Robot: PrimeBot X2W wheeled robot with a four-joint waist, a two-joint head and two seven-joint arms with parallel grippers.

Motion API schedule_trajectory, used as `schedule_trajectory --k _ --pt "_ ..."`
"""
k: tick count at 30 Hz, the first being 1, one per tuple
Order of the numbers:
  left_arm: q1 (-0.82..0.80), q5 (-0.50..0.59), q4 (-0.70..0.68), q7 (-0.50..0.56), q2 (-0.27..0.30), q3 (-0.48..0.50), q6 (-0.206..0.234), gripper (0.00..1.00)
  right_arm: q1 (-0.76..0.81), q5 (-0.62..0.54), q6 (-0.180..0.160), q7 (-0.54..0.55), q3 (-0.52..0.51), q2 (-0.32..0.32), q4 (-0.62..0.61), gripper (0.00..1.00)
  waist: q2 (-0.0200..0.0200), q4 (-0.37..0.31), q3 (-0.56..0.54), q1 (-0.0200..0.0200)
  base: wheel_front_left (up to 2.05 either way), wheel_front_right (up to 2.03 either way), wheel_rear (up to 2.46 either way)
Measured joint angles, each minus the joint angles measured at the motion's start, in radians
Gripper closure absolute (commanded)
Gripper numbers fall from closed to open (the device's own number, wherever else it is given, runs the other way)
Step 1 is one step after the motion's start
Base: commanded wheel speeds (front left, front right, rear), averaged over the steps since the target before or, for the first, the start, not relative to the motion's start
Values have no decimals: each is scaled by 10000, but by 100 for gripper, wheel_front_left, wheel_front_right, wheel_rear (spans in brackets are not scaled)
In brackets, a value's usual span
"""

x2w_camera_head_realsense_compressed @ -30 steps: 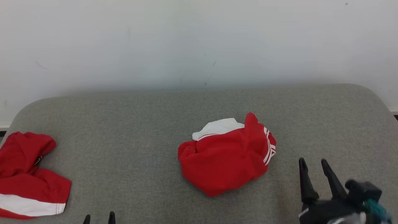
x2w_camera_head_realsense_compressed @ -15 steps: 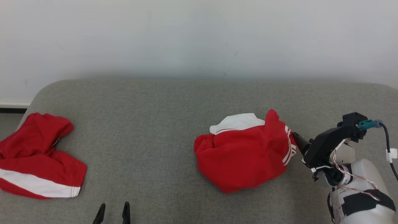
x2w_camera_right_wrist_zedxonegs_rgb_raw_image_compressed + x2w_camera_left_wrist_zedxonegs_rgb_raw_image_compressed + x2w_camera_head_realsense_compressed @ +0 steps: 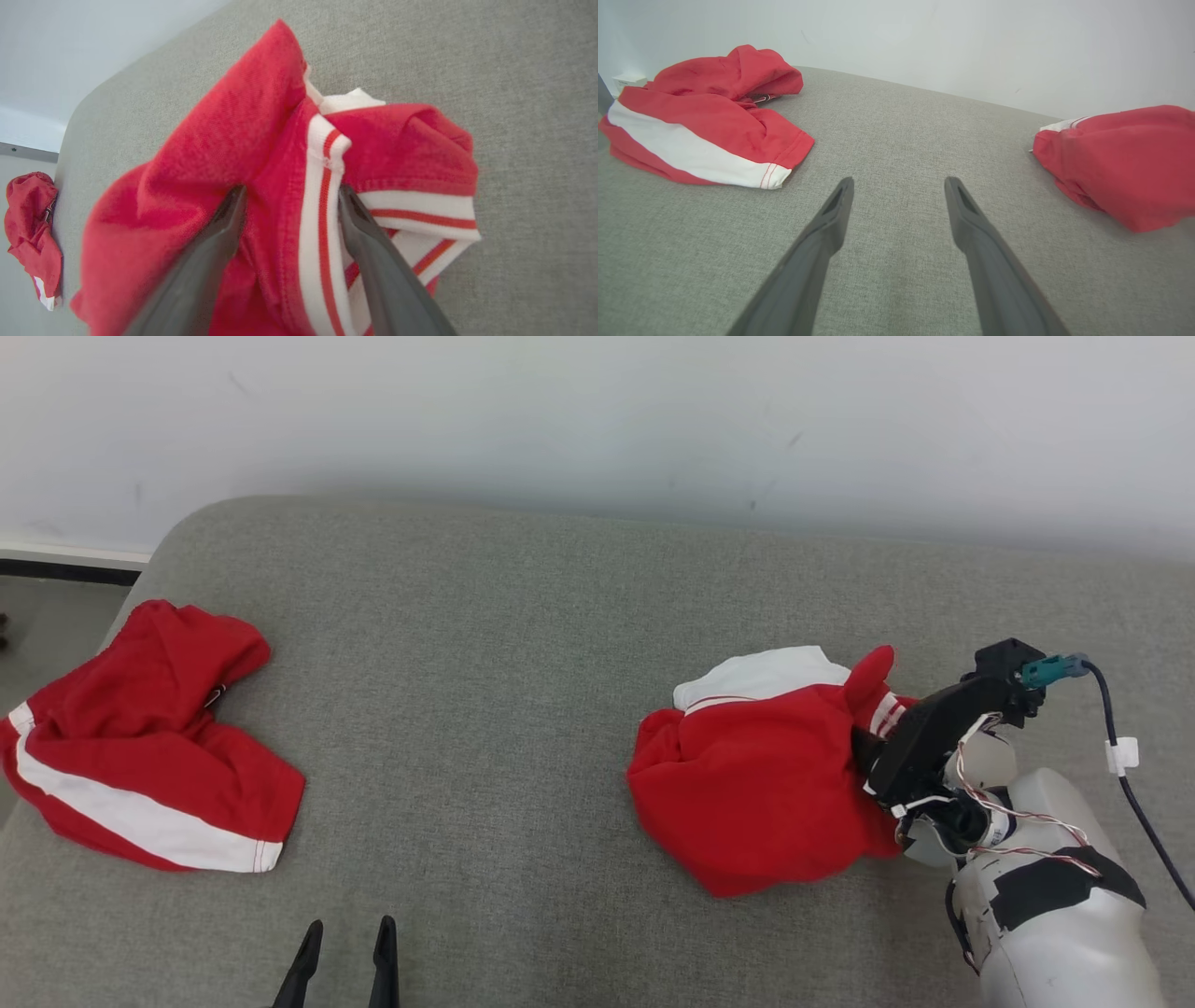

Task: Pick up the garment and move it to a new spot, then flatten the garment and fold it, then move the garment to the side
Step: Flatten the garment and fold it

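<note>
A crumpled red garment (image 3: 766,784) with white panel and striped trim lies on the grey cushion (image 3: 485,663), right of centre. My right gripper (image 3: 864,747) is pushed into its right edge. In the right wrist view the right gripper (image 3: 289,193) is open, its two fingers apart and straddling a fold of red fabric (image 3: 261,116) with the white-and-red striped band between them. My left gripper (image 3: 345,943) is open at the front edge, nothing in it, well left of the garment (image 3: 1120,154).
A second red garment with a white stripe (image 3: 140,747) lies at the cushion's left end, also seen as a red garment (image 3: 700,121) ahead-left of the left gripper. A white wall runs behind the cushion. Floor (image 3: 47,616) shows past the left edge.
The head view has shifted. My right arm came up from the lower right to the garment's right edge, and its fingers now sit in the fabric. The left gripper stays open.
</note>
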Motion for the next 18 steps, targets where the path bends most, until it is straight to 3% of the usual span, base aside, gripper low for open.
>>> schedule_trajectory --k 1,8,18 --pt "-12 0 0 0 2 4 0 0 0 59 0 -130 219 4 2 100 0 8 -11 0 0 0 0" --pt "76 -19 50 0 2 98 0 0 -30 35 0 -802 1710 -10 -767 100 0 -83 -365 -1 0 0 0" --pt "286 -54 12 0 -2 244 0 0 -1219 3150 0 -1714 4964 8 -3960 100 -1 -430 -753 -3 0 0 0"
